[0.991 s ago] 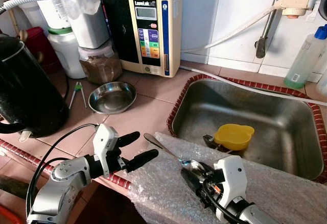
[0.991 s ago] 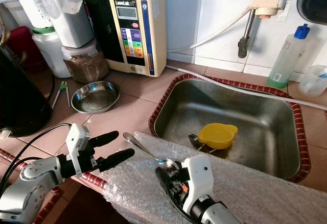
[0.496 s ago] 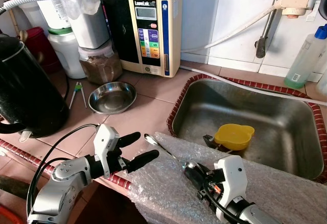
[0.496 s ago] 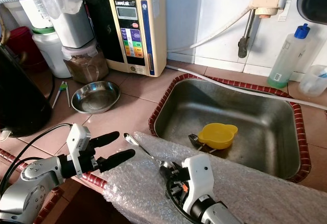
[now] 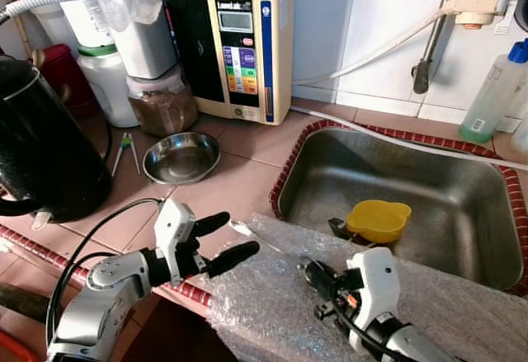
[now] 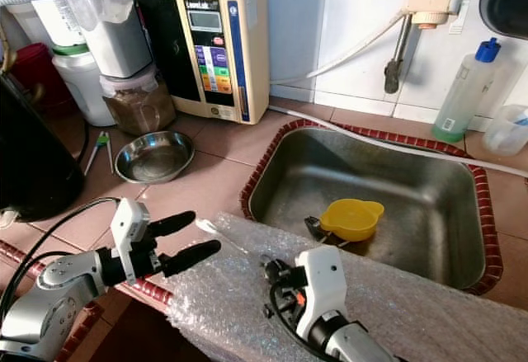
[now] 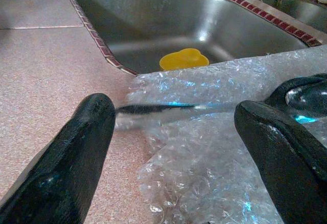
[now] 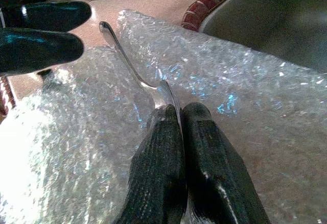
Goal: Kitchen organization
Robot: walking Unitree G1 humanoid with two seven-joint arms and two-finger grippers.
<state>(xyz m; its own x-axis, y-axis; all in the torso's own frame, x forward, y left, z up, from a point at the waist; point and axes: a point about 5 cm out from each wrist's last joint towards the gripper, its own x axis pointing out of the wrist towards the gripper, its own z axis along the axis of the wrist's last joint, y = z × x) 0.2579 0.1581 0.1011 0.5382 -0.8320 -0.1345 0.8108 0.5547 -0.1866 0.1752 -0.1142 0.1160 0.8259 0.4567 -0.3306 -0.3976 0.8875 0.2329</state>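
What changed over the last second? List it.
The right gripper, shut on the spoon, has turned it: the bowl end is now pinched on edge and the handle points toward the left gripper. The left gripper stayed open beside the bubble wrap. The yellow cup in the sink and the steel bowl have not moved.

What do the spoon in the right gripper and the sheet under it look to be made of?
The spoon, pinched by the right gripper, looks like polished metal, probably stainless steel: thin, silvery, mirror glints. The sheet is clear plastic bubble wrap: rows of small air bubbles, translucent, sparkling highlights, crumpled edges.
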